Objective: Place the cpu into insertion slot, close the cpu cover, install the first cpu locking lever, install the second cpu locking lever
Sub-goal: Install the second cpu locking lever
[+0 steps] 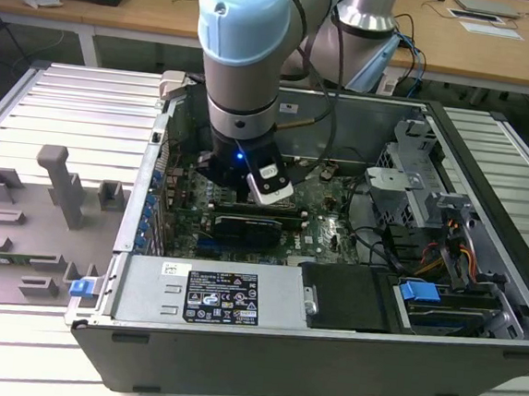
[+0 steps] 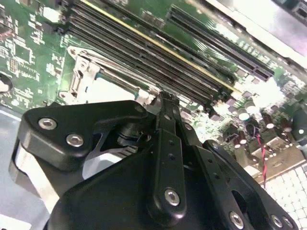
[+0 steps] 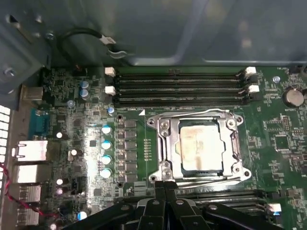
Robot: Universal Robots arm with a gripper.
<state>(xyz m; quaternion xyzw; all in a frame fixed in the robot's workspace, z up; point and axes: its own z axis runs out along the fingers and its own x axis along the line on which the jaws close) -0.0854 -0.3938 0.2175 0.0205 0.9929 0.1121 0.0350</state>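
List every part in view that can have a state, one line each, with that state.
cpu: seated flat in the socket, top showing through the cover's window.
insertion slot: occupied by the cpu.
cpu cover: closed down over the cpu.
gripper: fingers shut together, holding nothing, at the socket's edge.
memory slots: one holding a module, the others unfilled, white end clips in place.
computer case: lying on its side, opened.

Even, bright room light fills the exterior view, with shadow inside the computer case (image 1: 480,272) beneath the arm (image 1: 244,57). In the second wrist view glare whitens the cpu (image 2: 112,91) and the image is soft; the first wrist view looks dimmer.
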